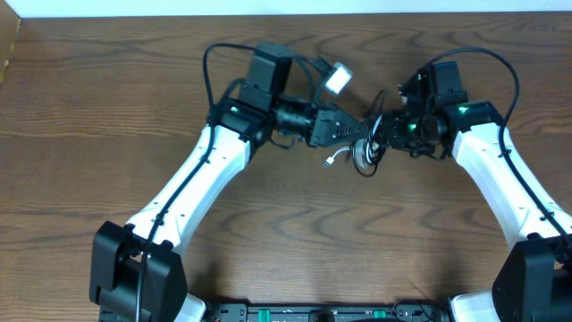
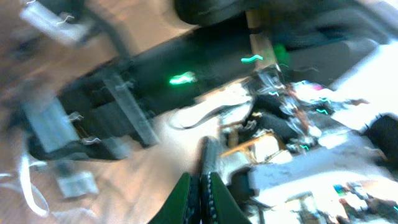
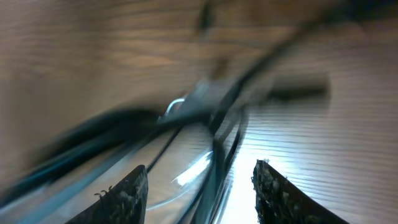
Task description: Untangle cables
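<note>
The cables hang tangled above the table's middle, between my two grippers. The black cable [image 1: 365, 166] makes a small loop, and the white cable [image 1: 332, 162] ends in a small plug to its left. My left gripper [image 1: 361, 131] [image 2: 202, 179] is shut, and a dark strand of the black cable [image 2: 208, 152] comes straight out of its tips. The white cable [image 2: 196, 113] curves over the wood beyond. My right gripper [image 1: 386, 134] [image 3: 202, 186] is open. Stretched black strands [image 3: 219, 140] and a pale curve of the white cable [image 3: 186, 179] run between its fingers. Both wrist views are blurred.
A small white block [image 1: 338, 79] sits beside the left wrist, behind the tangle. The arms' own thick black leads arc over both wrists. The brown wooden table [image 1: 295, 241] stretches toward the front, and a pale edge runs along the far side.
</note>
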